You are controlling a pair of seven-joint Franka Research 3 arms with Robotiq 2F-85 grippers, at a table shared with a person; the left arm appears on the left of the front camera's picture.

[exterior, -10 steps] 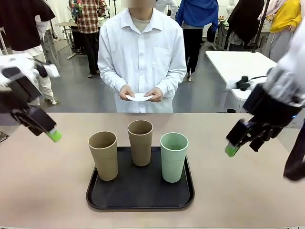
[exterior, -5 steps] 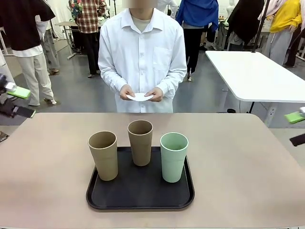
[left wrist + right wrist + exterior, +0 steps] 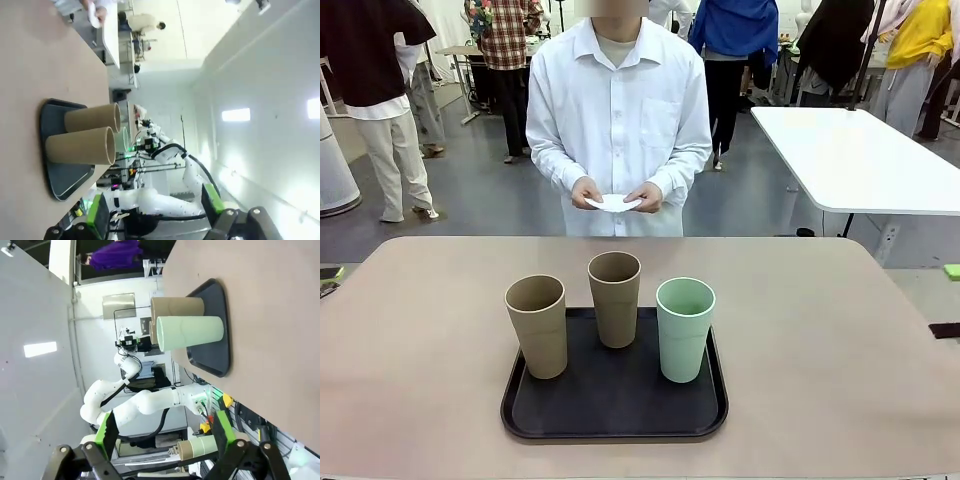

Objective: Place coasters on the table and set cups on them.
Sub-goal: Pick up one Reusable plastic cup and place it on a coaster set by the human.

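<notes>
The left pincer (image 3: pixel 155 212) is out at the left side, its green-padded fingers (image 3: pixel 98 218) spread wide with nothing between them. Its wrist view looks along the beige counter (image 3: pixel 820 350) toward the cups, which are well apart from it across bare tabletop.

Near the middle of the counter sits a black tray (image 3: pixel 620 425) carrying all three cups upright. The left tan cup (image 3: pixel 537 325) stands toward the tray's front left. The middle tan cup (image 3: pixel 615 298) stands farther back. The mint cup (image 3: pixel 685 328) stands at the front right. Narrow gaps separate them, so none touches another.

Beyond the counter's far edge, behind the middle cup, a person (image 3: pixel 618 120) in a white shirt holds the coasters (image 3: pixel 613 203) in both hands at waist height, off the counter. They show as a flat white stack, and how many there are cannot be told. They are well away from both pincers.

The right pincer (image 3: pixel 165 432) is out at the right side, fingers likewise spread and empty. In its wrist view the mint cup is the nearest to it, with a tan cup just behind, and both are well apart from its fingertips.
</notes>
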